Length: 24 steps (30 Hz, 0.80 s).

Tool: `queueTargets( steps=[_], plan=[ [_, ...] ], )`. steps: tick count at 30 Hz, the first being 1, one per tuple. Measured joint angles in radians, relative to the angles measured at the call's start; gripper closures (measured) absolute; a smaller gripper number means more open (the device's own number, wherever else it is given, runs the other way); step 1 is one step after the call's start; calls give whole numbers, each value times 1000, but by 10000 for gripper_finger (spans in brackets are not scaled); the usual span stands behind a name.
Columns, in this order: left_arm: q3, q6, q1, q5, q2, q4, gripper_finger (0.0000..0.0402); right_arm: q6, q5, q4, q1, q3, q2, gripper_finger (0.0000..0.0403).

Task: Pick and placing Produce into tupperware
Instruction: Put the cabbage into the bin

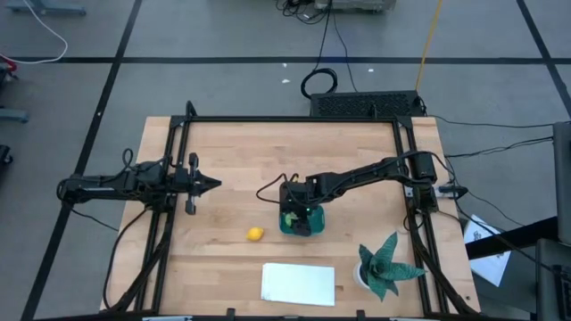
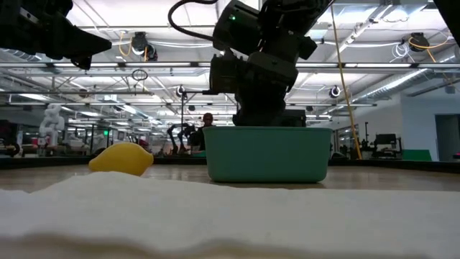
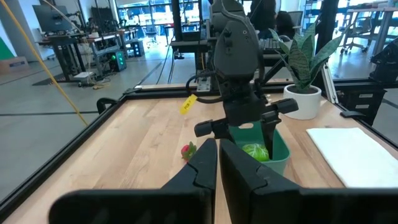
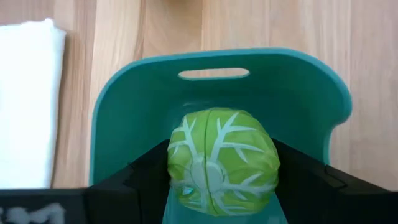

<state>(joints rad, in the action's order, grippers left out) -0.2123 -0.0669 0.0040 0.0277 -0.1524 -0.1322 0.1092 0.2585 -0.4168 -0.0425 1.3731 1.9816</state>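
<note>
The right gripper's fingers [image 4: 124, 186] stand wide and hold the round light-green piece [image 4: 222, 162] between them, one dark finger on each flank, down inside the teal tub [image 4: 124, 106]. In the right wrist view the piece sits centred over the tub's floor, with the slotted end wall beyond it and the rim clear on both sides. So the relation that matters is vertical: the held piece is already down inside the tub, and I judge that the next move needs only a lowering or a release, no sideways correction. The low view shows the right gripper [image 2: 262, 115] reaching down into the tub.

The lemon [image 1: 255, 234] lies on the table just beside the tub, on the left arm's side. The red piece [image 3: 188, 150] also lies on the bare table near the tub. The right arm is nearer both. The left gripper [image 1: 211, 185] waits well apart from the tub, its fingers [image 3: 205, 168] closed on nothing.
</note>
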Motion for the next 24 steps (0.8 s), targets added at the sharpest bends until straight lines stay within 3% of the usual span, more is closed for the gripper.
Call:
queueTargets(
  steps=[13,24],
  plan=[
    [0,0,0,0,0,-6,378,-175,3,-6,-6,0,0,174],
    [0,0,0,0,0,-7,378,-165,6,-6,-6,0,0,174]
  ],
)
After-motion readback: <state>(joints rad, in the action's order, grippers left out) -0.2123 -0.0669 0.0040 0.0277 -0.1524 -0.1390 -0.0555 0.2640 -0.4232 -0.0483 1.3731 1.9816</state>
